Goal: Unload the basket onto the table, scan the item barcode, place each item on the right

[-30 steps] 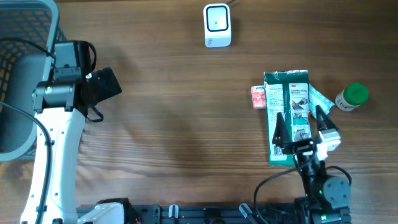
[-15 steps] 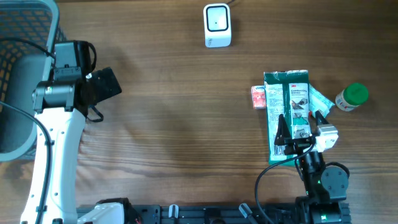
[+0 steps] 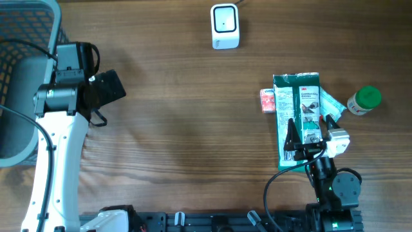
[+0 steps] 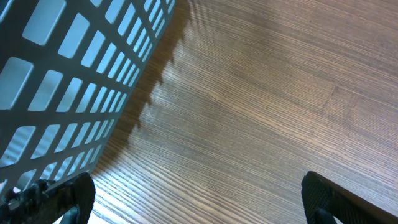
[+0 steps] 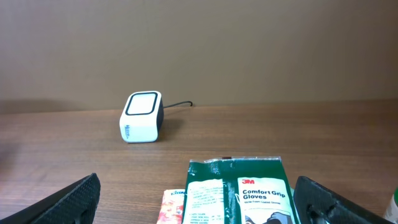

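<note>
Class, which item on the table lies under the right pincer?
The green glove pack: the right pincer hangs over it; the red packet and green-capped bottle lie beside it.

Wooden table (image 3: 180, 129) bears a scanner (image 3: 224, 26) — glove pack (image 3: 297, 103), red packet (image 3: 267, 100), green-capped bottle (image 3: 364, 101).

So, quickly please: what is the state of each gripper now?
Left gripper: open, holding nothing.
Right gripper: open, holding nothing, above the glove pack.
</note>
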Robot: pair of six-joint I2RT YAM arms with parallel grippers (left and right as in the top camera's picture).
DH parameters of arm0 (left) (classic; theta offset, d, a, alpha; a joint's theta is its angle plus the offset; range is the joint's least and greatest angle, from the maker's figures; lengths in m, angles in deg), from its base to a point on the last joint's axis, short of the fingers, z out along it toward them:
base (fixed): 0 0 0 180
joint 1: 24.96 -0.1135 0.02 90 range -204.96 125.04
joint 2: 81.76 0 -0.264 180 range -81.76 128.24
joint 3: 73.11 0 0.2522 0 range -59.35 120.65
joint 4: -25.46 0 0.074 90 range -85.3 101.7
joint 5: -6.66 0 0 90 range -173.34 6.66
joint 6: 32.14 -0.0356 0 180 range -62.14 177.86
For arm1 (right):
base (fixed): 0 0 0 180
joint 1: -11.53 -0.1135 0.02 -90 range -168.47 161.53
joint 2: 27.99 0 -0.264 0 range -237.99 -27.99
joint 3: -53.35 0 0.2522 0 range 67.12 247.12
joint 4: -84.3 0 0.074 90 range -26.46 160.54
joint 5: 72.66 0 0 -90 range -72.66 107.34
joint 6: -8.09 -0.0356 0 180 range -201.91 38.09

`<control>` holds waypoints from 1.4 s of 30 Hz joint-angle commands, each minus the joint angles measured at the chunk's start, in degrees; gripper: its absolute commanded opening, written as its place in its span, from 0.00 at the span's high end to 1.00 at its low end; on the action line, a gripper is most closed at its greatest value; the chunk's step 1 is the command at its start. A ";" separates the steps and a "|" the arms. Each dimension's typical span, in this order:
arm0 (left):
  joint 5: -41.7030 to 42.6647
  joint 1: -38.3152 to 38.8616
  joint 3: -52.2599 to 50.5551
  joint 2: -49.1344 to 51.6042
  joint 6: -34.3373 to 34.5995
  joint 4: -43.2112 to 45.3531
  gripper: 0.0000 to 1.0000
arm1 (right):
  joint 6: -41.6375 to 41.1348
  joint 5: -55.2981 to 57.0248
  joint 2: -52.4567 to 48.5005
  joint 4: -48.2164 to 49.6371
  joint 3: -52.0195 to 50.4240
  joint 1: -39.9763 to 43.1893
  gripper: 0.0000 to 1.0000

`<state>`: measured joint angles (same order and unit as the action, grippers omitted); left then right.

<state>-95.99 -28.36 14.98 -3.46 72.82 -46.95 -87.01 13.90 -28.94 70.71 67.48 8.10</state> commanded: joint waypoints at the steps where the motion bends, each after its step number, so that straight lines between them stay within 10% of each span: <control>1: -0.90 -0.26 0.79 -0.61 0.50 0.15 0.00 | 0.48 -0.90 0.70 0.00 -0.07 0.28 0.00; 13: -0.92 -0.26 0.79 -5.60 0.50 -0.04 0.00 | 0.46 -0.90 0.70 0.00 -0.07 0.28 0.00; 35: 4.28 -0.26 -7.48 -71.56 2.58 -8.22 0.00 | 0.46 -0.90 0.68 0.00 -0.07 0.28 0.00; 42: 5.31 -0.13 -21.66 -77.94 6.56 7.45 0.00 | 0.48 -0.90 0.68 0.00 -0.07 0.28 0.00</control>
<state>-92.64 -28.36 -0.12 -81.34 76.32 -47.43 -86.99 13.90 -28.88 70.51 67.48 8.10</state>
